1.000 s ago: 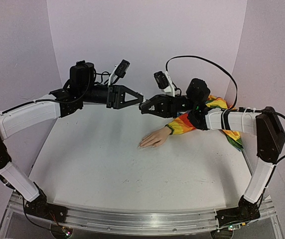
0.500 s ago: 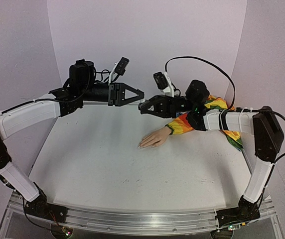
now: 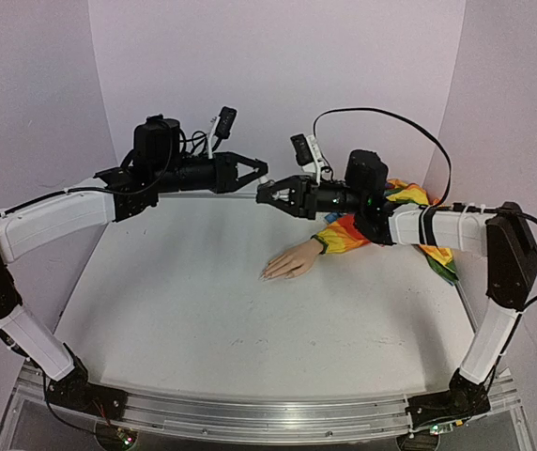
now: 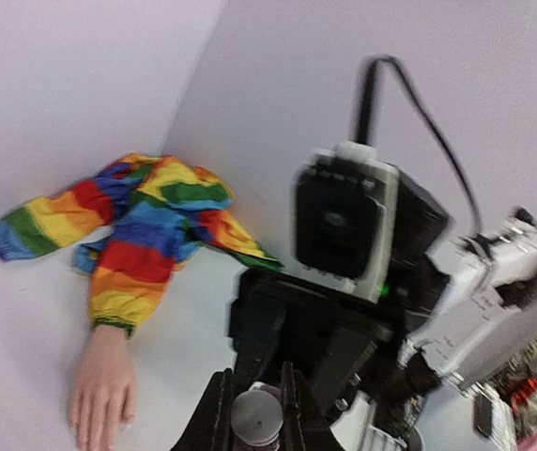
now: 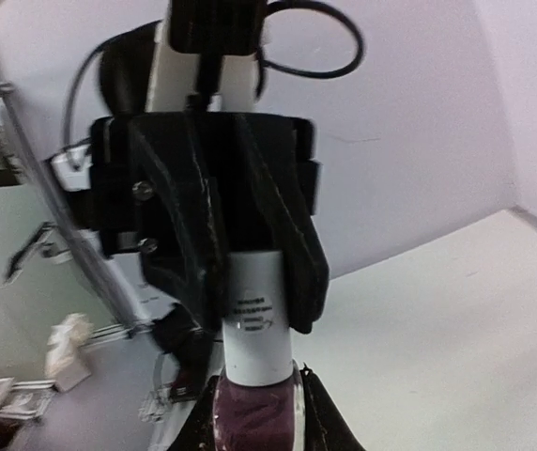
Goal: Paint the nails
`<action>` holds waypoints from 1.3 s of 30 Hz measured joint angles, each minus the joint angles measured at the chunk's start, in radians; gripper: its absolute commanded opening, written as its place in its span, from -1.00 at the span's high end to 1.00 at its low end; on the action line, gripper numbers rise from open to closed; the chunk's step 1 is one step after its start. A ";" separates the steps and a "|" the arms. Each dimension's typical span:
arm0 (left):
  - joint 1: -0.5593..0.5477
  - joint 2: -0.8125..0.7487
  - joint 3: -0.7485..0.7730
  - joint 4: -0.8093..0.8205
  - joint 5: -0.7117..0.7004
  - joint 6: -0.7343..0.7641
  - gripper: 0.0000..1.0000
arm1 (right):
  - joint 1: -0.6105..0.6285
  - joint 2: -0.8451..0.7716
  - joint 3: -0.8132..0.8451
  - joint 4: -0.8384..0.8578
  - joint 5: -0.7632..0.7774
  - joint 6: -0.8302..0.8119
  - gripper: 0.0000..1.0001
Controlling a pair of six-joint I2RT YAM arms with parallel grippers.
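While the hand (image 3: pixel 290 262) lies palm down on the table (image 3: pixel 203 319), both grippers meet in the air over the table's far part. The right gripper (image 3: pixel 272 193) is clamped on the dark purple bottle (image 5: pixel 253 415). The left gripper (image 3: pixel 254 177) faces it, closed narrow round the white cap (image 5: pixel 254 324) — so the two hold one thing end to end, along a line running left to right. Whether the cap is loose I cannot tell.

The nails (image 3: pixel 267 274) sit below that meeting point and toward the near side, almost straight under it. The hand's long axis runs from the rainbow sleeve (image 3: pixel 348 232) at far right to the fingertips at near left, so the fingers point toward the left arm's half. The left gripper, holding the cap (which I take to carry the brush), would need to drop and come nearer, tip tilted down.

No brush shows. In the top view the nails are too small to tell any colour, and the left wrist view is blurred — its own fingers are cut off at the bottom edge.
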 measured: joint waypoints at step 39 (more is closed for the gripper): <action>0.018 -0.028 -0.038 0.086 0.247 -0.092 -0.36 | -0.017 -0.153 -0.080 -0.075 -0.093 -0.055 1.00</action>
